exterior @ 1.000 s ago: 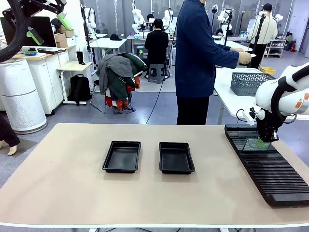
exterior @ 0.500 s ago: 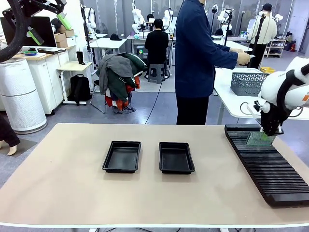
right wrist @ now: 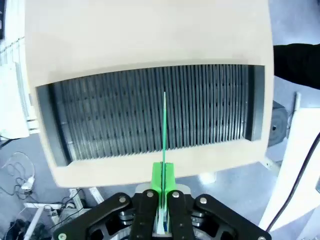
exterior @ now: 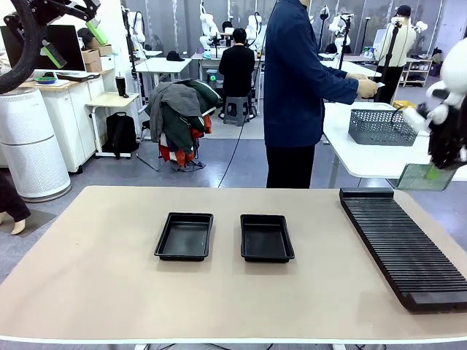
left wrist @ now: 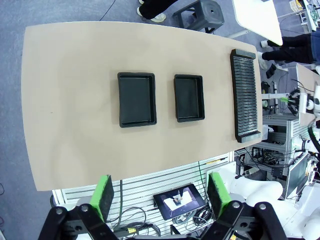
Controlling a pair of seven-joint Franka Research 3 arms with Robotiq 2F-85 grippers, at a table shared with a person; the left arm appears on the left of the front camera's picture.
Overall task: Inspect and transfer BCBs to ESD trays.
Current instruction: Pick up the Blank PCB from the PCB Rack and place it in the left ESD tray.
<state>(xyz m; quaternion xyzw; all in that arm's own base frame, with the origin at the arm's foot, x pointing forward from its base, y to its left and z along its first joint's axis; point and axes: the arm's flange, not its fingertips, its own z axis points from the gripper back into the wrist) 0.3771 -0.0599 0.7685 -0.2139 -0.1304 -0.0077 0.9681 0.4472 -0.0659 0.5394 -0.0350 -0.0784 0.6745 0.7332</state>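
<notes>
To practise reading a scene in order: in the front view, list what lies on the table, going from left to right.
left ESD tray → right ESD tray → black slotted rack

The worktop (exterior: 95, 277) is bare along its near side and left end, open to any approach. At the middle, the left ESD tray (exterior: 184, 235) and the right ESD tray (exterior: 267, 238) leave a narrow lane between them. The slotted rack (exterior: 401, 248) takes the right edge (a broad bare strip separates it from the trays). Over its far end hangs the right claw (exterior: 436, 173) with a BCB (exterior: 419, 177), clear of the slots. A person (exterior: 299, 95) stands beyond the far edge.
</notes>
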